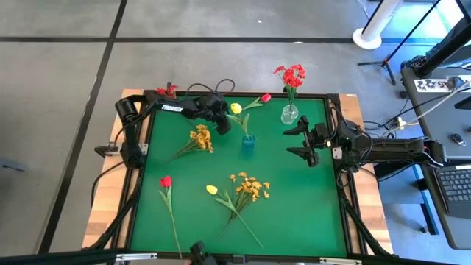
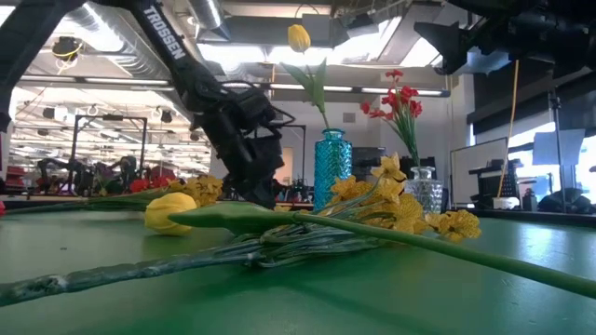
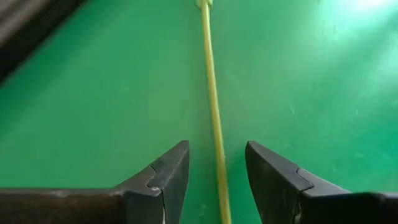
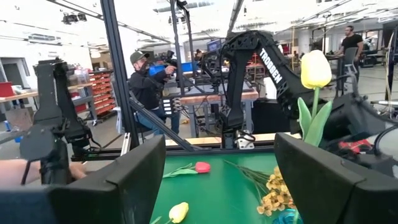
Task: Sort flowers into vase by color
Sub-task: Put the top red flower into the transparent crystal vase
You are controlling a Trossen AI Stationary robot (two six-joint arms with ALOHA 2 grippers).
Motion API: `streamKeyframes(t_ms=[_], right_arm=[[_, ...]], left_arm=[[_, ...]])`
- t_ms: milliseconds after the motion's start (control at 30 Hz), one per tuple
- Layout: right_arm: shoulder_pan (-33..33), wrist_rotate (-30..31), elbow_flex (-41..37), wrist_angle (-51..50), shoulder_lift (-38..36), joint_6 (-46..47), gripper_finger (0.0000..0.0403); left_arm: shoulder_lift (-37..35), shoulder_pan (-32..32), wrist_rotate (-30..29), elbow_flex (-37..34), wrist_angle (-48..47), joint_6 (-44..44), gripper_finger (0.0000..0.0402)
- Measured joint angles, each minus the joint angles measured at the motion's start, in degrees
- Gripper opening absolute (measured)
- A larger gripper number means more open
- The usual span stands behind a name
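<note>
Bench: green mat, wooden border showing at the sides.

Left arm: reached across the far side of the bench toward the blue vase. Left gripper: jaws released, set apart either side of a thin green stem, not touching it in the wrist view. The stem belongs, by judgement, to the far red tulip; the yellow tulip's head is seen standing above the blue vase in the low view.

Right arm: waiting at the right edge of the bench. Right gripper: jaws released, nothing held.

Clear vase: near the far edge, red cluster already standing in it.

Flowers left lying on the mat:
- yellow-orange cluster, just left of the blue vase
- second yellow-orange cluster with a loose yellow tulip beside it, centre front
- red tulip, front left
- another red tulip, far side between the two vases

Step in hand, as judged: far red tulip about to be gripped by its stem. Later, at the clear vase, the stem should be let go only once it is leaning against the rim. The gripper is best drawn off along the line of the stem, so the jaws are not dragged sideways against it and the light vase is not tipped. Reds are to be kept for the clear vase.
</note>
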Motion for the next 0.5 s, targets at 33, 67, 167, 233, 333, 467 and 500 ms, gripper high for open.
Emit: streamKeyframes(t_ms=[33, 67, 167, 233, 333, 467, 500], right_arm=[[0.0, 0.0, 0.0, 0.0, 0.0, 0.0, 0.0298], [0.0, 0.0, 0.0, 0.0, 0.0, 0.2, 0.0298], [0.0, 0.0, 0.0, 0.0, 0.0, 1.1, 0.0298], [0.0, 0.0, 0.0, 0.0, 0.0, 1.5, 0.0298], [0.0, 0.0, 0.0, -0.1, 0.0, 1.6, 0.0298], [0.0, 0.0, 0.0, -0.1, 0.0, 1.6, 0.0298], [0.0, -0.1, 0.0, -0.1, 0.0, 1.6, 0.0298]], left_arm=[[0.5, -0.3, -0.8, 0.0, 0.1, -0.4, 0.0154], [0.9, -0.4, -1.6, 0.0, 0.3, -1.0, 0.0154], [1.6, -0.4, -2.9, 0.2, 0.1, -2.7, 0.0153], [1.7, -0.4, -3.6, 0.3, -0.5, -3.8, 0.015], [1.6, -0.3, -4.1, 0.3, -1.8, -4.3, 0.013], [1.6, -0.3, -5.1, 0.3, -2.7, -6.2, 0.0074], [1.6, -0.3, -5.6, 0.3, -3.0, -7.1, 0.0056]])
